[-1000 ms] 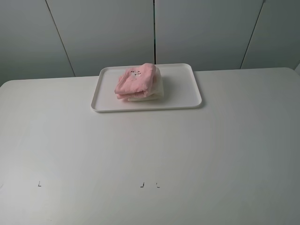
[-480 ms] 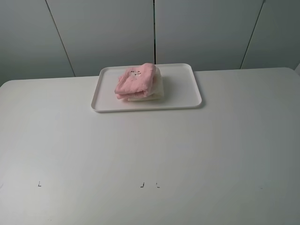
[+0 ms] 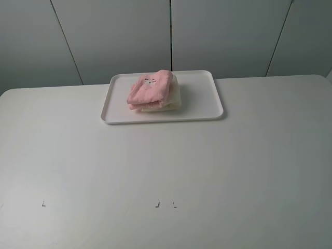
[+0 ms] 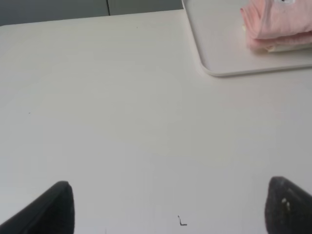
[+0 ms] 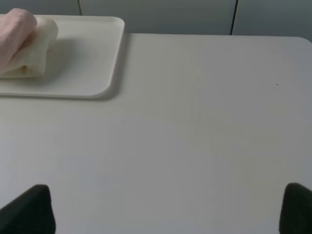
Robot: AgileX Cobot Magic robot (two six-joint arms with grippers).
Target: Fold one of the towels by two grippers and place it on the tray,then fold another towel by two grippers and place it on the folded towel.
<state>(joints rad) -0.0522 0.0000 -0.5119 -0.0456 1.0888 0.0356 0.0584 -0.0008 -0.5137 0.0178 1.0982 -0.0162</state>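
**Operator:** Has anything shifted over the last second?

**Technician:** Nothing has moved since the earlier frame. You will see the pink towel [image 3: 150,89] lying in the same spot on the cream towel [image 3: 168,102], and both sit on the tray [image 3: 199,104] at the far side of the table [image 3: 166,166]. Neither arm appears in the high view, then or now.

**Operator:** Which step is in hand?

**Technician:** Judge the task as complete. Both towels are folded and stacked, pink over cream, inside the tray rim. The stack is loose, and the pink towel overhangs the cream one slightly toward the left of the tray. You need no further pick; the next move calls only for holding the arms clear of the stack.

**Operator:** Confirm the grippers.

**Technician:** Check the wrist views. The left gripper [image 4: 168,207] has its jaws spread wide, one tip at each lower corner of its view, with nothing between them. The right gripper [image 5: 165,209] stands the same way, wide and empty. Both hang over bare table, well apart from the tray.

**Operator:** What room do I have?

**Technician:** You have open table across the whole near half, bare apart from a few small dark marks [image 3: 156,205]. Keep away from the tray's near rim and rounded corners. The right half of the tray is bare.
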